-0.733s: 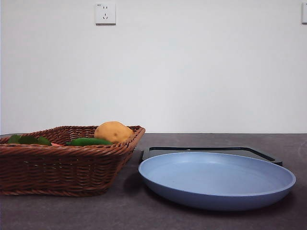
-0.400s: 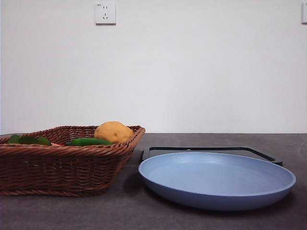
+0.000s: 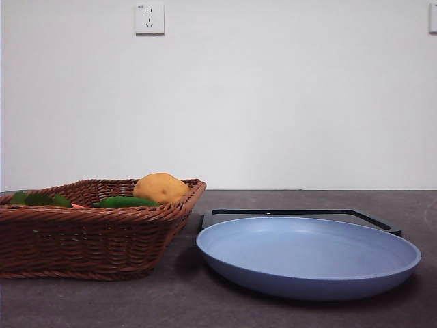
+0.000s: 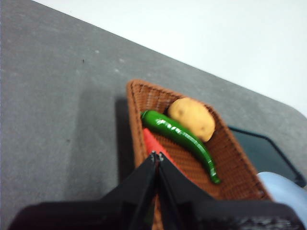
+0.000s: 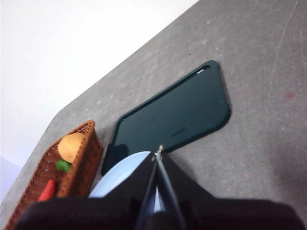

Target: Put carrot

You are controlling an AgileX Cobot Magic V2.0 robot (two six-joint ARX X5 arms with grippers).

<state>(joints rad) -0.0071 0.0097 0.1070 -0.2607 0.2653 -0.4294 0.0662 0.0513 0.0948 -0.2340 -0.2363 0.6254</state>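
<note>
Grey table (image 4: 53, 96): carrot (image 4: 152, 142) in basket (image 4: 240, 177), just beyond left hand (image 4: 157, 156), pinched closed, empty.

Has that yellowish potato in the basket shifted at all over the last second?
No. In the front view the potato sits at the same spot against the basket rim and the wall socket above it.

A plain test room or lab: a dark grey bench (image 3: 82, 304) stands against a bare white wall (image 3: 273, 102) carrying only a socket (image 3: 149, 18), and toy vegetables fill a wicker basket (image 3: 89, 239) beside a blue plate (image 3: 307, 273).
</note>
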